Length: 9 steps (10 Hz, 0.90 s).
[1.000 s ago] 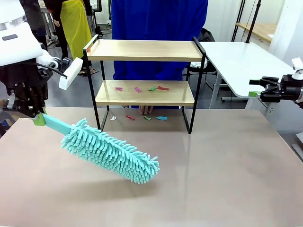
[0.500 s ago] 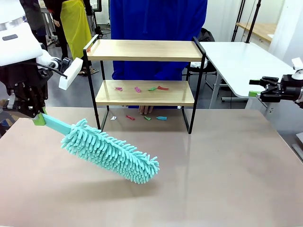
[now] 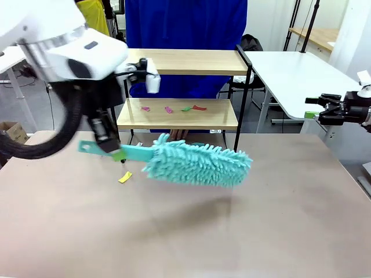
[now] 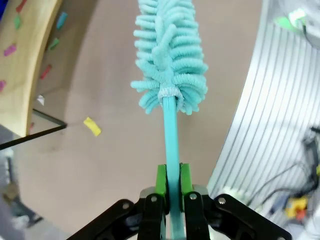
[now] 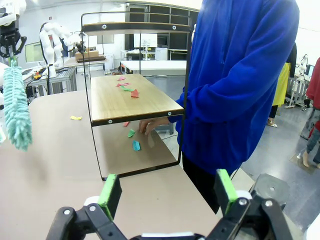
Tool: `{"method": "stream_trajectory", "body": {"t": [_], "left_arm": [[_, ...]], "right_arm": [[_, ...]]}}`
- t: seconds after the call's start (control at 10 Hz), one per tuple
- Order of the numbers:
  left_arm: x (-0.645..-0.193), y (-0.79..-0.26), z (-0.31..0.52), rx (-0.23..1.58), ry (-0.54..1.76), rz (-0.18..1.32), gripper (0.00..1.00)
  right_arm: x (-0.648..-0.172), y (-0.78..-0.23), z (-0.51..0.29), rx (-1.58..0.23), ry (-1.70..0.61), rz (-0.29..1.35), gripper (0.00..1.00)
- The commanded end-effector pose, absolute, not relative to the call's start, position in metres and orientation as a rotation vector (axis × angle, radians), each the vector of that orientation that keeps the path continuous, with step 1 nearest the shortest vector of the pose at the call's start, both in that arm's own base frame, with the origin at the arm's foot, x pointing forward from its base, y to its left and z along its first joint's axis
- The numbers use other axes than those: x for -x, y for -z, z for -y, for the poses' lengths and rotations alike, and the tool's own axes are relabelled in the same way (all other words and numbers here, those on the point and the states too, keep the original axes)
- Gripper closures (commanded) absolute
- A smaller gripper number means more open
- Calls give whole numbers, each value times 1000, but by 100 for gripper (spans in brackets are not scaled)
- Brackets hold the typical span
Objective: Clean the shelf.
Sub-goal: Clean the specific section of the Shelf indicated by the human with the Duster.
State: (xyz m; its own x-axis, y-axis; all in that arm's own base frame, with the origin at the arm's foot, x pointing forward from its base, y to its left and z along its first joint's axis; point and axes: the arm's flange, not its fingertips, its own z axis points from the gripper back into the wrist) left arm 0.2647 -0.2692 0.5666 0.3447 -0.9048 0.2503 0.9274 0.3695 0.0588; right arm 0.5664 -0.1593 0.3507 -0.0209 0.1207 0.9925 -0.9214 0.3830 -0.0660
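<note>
Left gripper [image 3: 111, 146] clenched on the teal handle of the duster [image 3: 197, 163]; green pads pinch it from both sides (wrist view agrees). Fluffy head hangs above the table [image 3: 272, 220], low and just in front of the shelf [image 3: 179, 62]. Coloured scraps [image 3: 174, 108] lie on the shelf's lower board; 1 yellow scrap [image 3: 125, 177] sits near its front-left leg. Right gripper [image 3: 313, 108] jaws spread, holding nothing, well right of the shelf.
</note>
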Motion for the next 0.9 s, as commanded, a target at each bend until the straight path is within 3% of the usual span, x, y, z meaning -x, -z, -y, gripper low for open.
{"method": "stream_trajectory", "body": {"t": [0.0,0.2,0.7,0.8], "left_arm": [[-258,-547,296,146,1034,343,87],[-257,-525,330,154,923,299,87],[-259,-522,328,145,939,282,87],[-258,-517,341,25,760,338,87]], "right_arm": [[-566,-355,158,-816,-985,1306,0],[-566,-355,158,-816,-985,1306,0],[-566,-355,158,-816,-985,1306,0],[-566,-355,158,-816,-985,1306,0]]}}
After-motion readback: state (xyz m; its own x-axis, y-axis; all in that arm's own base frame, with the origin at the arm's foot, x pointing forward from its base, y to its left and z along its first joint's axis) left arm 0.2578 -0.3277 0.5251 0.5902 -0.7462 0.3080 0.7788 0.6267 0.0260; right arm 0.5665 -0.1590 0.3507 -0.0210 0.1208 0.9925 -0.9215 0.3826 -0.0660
